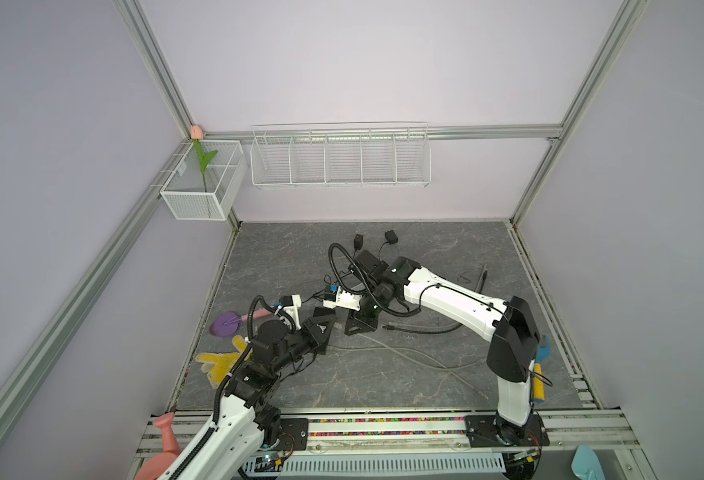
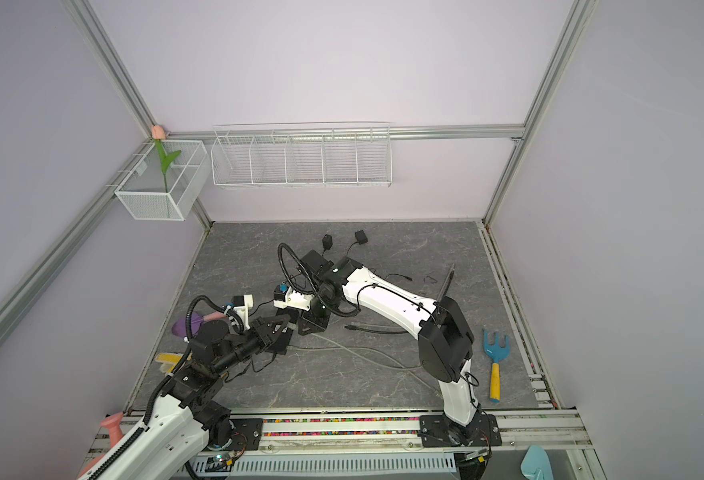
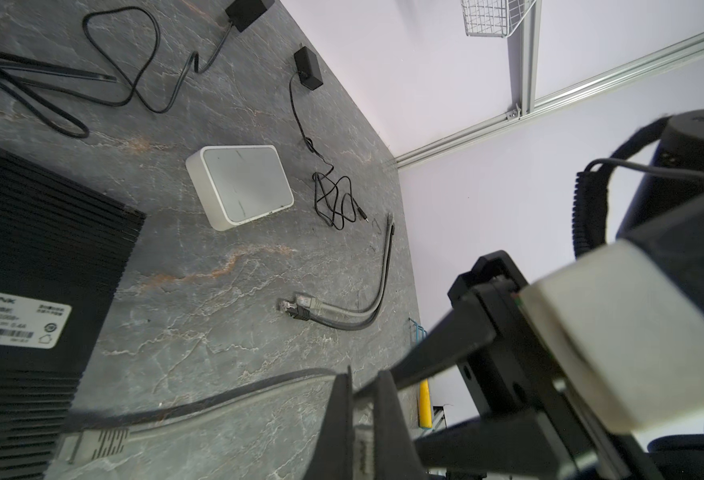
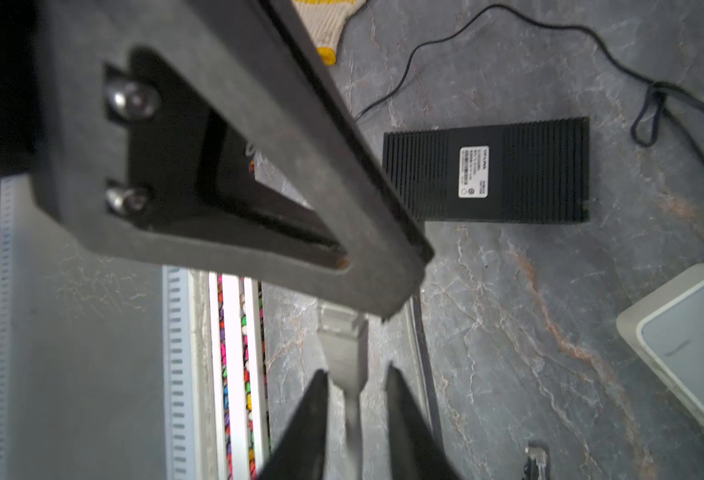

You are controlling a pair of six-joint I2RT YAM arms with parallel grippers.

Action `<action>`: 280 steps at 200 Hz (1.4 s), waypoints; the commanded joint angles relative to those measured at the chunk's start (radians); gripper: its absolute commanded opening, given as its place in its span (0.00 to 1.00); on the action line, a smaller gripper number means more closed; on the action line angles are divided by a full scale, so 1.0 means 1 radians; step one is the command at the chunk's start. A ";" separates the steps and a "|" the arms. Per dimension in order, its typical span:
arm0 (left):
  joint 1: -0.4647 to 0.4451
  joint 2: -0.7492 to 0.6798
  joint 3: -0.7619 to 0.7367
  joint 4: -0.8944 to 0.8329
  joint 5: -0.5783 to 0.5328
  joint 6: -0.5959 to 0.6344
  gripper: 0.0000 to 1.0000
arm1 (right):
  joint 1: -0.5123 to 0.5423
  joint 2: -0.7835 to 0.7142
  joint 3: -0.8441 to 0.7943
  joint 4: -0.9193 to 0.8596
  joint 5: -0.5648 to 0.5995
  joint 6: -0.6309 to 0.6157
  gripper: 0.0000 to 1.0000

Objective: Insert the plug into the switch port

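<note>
A handover of the grey plug (image 4: pixel 342 345) is judged to be in hand over the left half of the bench. The plug end is clamped by the closed left gripper (image 3: pixel 365 382), while the right gripper (image 4: pixel 356 372) is seen with jaws parted on either side of it. Next, the plug must be aligned with the black switch (image 4: pixel 487 170) lying nearby; its ports are not shown.

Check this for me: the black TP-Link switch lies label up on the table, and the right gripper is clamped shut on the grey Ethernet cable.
No. In the right wrist view the right gripper stands open, with a gap on each side of the grey Ethernet cable; it is not clamped. The black TP-Link switch does lie label up on the table.
</note>
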 commanded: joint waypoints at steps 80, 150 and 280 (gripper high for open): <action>-0.005 -0.025 -0.006 -0.008 -0.043 -0.025 0.00 | 0.039 -0.295 -0.368 0.390 0.236 0.030 0.54; -0.005 -0.041 -0.003 -0.028 -0.064 -0.033 0.00 | 0.080 -0.260 -0.365 0.410 0.252 0.031 0.53; -0.005 -0.060 -0.008 -0.031 -0.066 -0.043 0.00 | 0.101 -0.217 -0.350 0.442 0.302 0.039 0.30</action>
